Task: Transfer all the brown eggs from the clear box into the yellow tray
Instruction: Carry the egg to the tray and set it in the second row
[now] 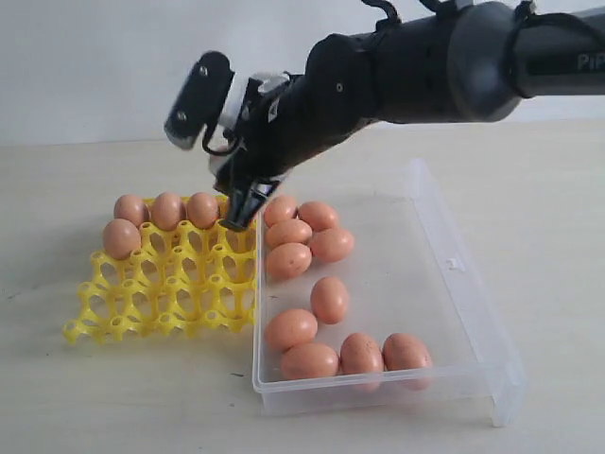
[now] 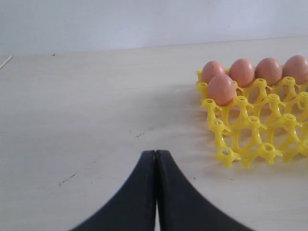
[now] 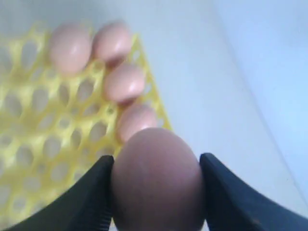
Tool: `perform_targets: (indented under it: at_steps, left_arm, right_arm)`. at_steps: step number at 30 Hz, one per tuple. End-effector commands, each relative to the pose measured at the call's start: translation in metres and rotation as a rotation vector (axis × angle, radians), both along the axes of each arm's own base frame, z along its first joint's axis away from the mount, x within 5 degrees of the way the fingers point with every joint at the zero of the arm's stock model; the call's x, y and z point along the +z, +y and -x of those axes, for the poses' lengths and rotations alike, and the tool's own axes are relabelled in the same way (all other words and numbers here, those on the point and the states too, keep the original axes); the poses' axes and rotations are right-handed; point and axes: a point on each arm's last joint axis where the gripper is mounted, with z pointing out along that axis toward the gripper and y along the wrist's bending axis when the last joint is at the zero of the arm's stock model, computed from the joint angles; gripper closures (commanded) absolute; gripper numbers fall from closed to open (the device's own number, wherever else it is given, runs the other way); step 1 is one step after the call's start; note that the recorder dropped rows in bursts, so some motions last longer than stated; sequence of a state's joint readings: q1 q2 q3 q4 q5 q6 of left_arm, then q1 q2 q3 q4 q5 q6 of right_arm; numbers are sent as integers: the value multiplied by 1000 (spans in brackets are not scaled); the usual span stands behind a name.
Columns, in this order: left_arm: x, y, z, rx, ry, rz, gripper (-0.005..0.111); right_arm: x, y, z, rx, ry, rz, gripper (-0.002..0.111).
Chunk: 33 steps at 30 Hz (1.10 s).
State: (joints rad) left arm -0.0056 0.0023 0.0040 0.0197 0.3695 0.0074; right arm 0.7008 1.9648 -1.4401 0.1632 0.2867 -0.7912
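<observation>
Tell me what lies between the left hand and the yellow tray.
Only bare table separates the left hand from the yellow tray, as the left wrist view shows.

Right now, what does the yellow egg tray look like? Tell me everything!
The yellow tray is a bright plastic lattice of round cups with raised pegs, lying flat on the pale table beside the clear box. Five brown eggs sit in it: four in the far row, one in the next row. Other cups look empty. The right gripper holds a sixth egg at the far corner nearest the box.
</observation>
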Motion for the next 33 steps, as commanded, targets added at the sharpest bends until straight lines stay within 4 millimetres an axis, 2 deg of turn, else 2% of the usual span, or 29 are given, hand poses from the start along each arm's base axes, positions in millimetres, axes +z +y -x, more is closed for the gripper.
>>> perform_targets:
  at_steps: [1, 2, 9, 14, 19, 25, 29, 32, 33]
  left_arm:
    - [2, 0, 0, -5, -15, 4, 107]
    - [2, 0, 0, -5, -15, 4, 107]
    - [2, 0, 0, -5, -15, 4, 107]
    - [2, 0, 0, -5, -15, 4, 107]
    - [2, 0, 0, -5, -15, 4, 107]
    - [2, 0, 0, -5, -15, 4, 107]
    - [2, 0, 0, -5, -15, 4, 107]
    - [2, 0, 0, -5, -15, 4, 107]
    - [2, 0, 0, -5, -15, 4, 107]
  right_arm:
    - [-14, 25, -3, -208, -33, -394, 108]
    - [-22, 32, -4, -230, -18, -476, 108]
    - [-61, 59, 0, -142, 72, -716, 108]
    - [-90, 65, -5, -155, 108, -713, 108]
    - [-107, 72, -12, -170, 140, -721, 106]
    - [-120, 81, -20, -172, 171, -723, 79]
    - [-122, 82, -20, -177, 172, -714, 51]
    - [-114, 79, -22, -202, 177, -680, 48]
    - [-104, 76, -23, -212, 168, -657, 48]
